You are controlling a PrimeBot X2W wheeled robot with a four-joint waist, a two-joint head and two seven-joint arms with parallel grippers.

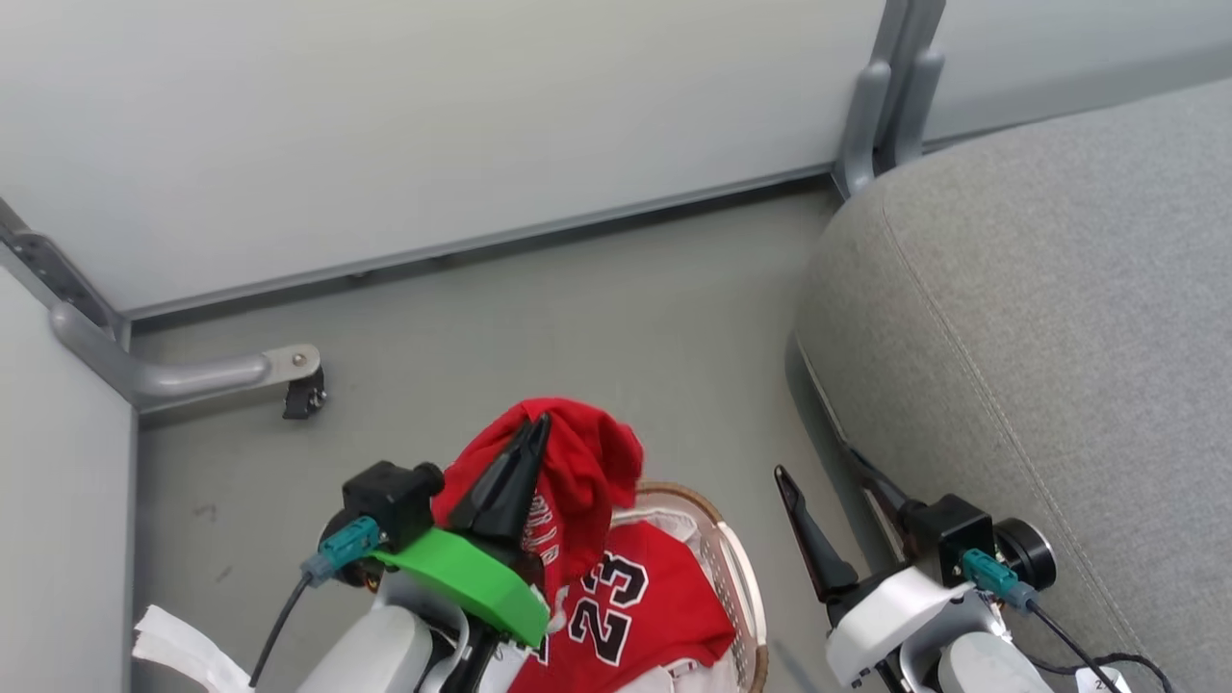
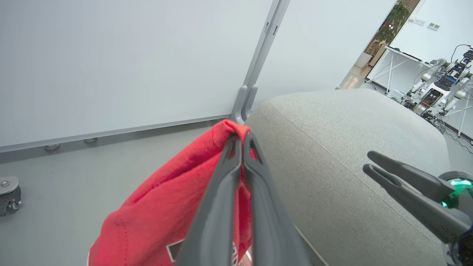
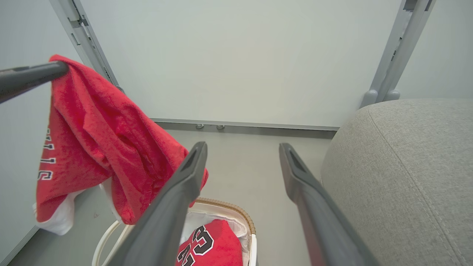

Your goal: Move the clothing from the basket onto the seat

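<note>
My left gripper [image 1: 539, 423] is shut on a red garment [image 1: 582, 467] with small white lettering and holds it up above the basket [image 1: 736, 568]. The cloth hangs from the closed fingers [image 2: 242, 138], its white hem low in the right wrist view [image 3: 103, 147]. A second red garment with a large "23" [image 1: 630, 602] lies inside the basket on the white liner [image 3: 210, 245]. The basket's brown rim [image 3: 236, 210] shows below my right gripper [image 3: 243, 147]. That gripper [image 1: 813, 462] is open and empty, between the basket and the grey seat [image 1: 1039, 318].
White partition panels close off the back and left, with grey metal feet and a caster [image 1: 306, 390] on the grey floor. The seat [image 2: 351, 147] fills the right side. Beyond it stand desks and other robots [image 2: 439, 85].
</note>
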